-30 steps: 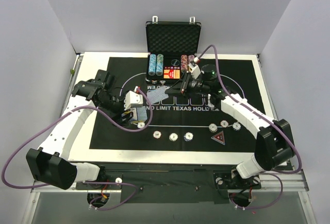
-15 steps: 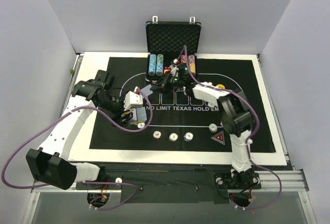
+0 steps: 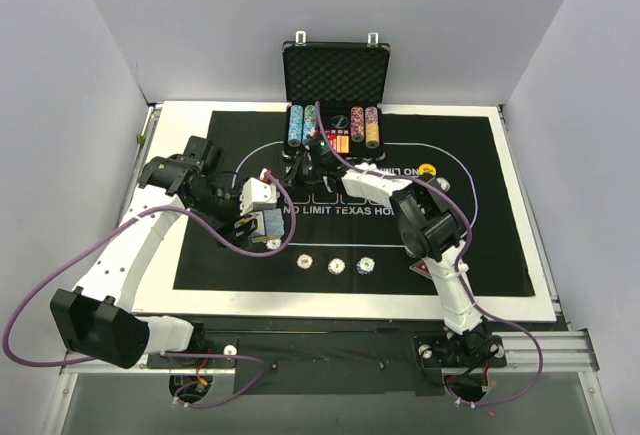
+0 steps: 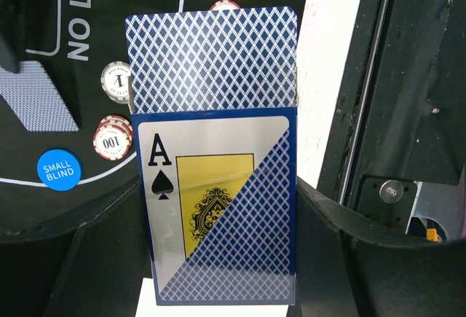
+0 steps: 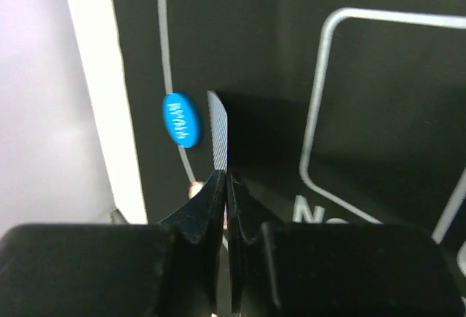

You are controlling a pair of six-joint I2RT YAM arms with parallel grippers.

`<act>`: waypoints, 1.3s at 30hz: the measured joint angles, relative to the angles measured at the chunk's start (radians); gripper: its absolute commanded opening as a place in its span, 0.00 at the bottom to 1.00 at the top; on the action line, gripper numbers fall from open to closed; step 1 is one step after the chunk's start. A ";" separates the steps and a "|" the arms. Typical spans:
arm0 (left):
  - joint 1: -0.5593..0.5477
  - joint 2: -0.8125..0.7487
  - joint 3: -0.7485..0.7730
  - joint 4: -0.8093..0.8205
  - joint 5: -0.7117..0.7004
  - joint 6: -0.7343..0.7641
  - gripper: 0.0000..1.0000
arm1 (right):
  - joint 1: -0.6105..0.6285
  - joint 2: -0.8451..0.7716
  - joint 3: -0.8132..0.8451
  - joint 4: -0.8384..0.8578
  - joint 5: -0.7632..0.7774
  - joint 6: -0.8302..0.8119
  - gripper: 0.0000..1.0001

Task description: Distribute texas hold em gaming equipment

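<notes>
**One card pinched, deck held by the left edge**

The right gripper (image 5: 226, 186) has its fingers pressed together on a single card (image 5: 218, 131). The card is seen edge-on over the mat (image 5: 378, 113), just beside the blue disc (image 5: 180, 119) and left of the desk's (image 3: 180, 125) middle, toward the far edge. Whether the card touches the mat I cannot tell. Nearer the left edge, the left gripper (image 4: 218, 218) clamps the deck (image 4: 218, 186) by its long sides, cards standing partway out of the sleeve.

A card is light, thin and slick, and it bends readily, so I judge a pinch at one edge, as here, the right hold. The deck is stiffer, but its cards could slide out if tipped.

The mat looks matte and soft, and will likely keep a laid card from skating. Room seems fair. Three chips (image 3: 337, 266) sit toward the near edge, the open case (image 3: 335, 75) stands at the far edge, and walls (image 3: 60, 55) close in on three sides.
</notes>
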 measured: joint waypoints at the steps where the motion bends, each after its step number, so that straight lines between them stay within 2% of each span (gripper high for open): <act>1: 0.000 0.000 0.002 -0.001 0.000 0.000 0.04 | 0.008 0.005 -0.009 -0.005 0.016 -0.005 0.00; 6: 0.000 0.000 0.003 -0.007 0.000 0.000 0.04 | 0.023 0.053 -0.032 -0.031 0.079 -0.014 0.02; 13: 0.000 -0.001 0.003 -0.009 0.000 0.000 0.04 | 0.026 0.055 -0.011 -0.037 0.091 -0.037 0.37; 19: 0.000 -0.003 0.003 -0.013 0.000 0.002 0.04 | 0.027 -0.013 -0.076 -0.046 0.113 -0.072 0.47; 20: 0.000 -0.004 0.003 -0.013 0.000 0.003 0.04 | 0.024 -0.043 -0.114 -0.053 0.113 -0.077 0.48; 24: 0.000 -0.009 0.003 -0.013 0.000 0.004 0.04 | 0.006 -0.186 -0.272 -0.063 0.101 -0.076 0.66; 28: 0.000 -0.011 0.003 -0.014 -0.001 0.006 0.04 | -0.018 -0.435 -0.452 -0.050 0.061 -0.051 0.77; 33: 0.000 -0.012 0.003 -0.016 -0.003 0.007 0.04 | -0.026 -0.703 -0.555 0.052 -0.016 0.000 0.85; 39: 0.000 -0.012 0.003 -0.016 -0.004 0.006 0.04 | 0.045 -0.757 -0.562 0.077 -0.097 -0.003 0.86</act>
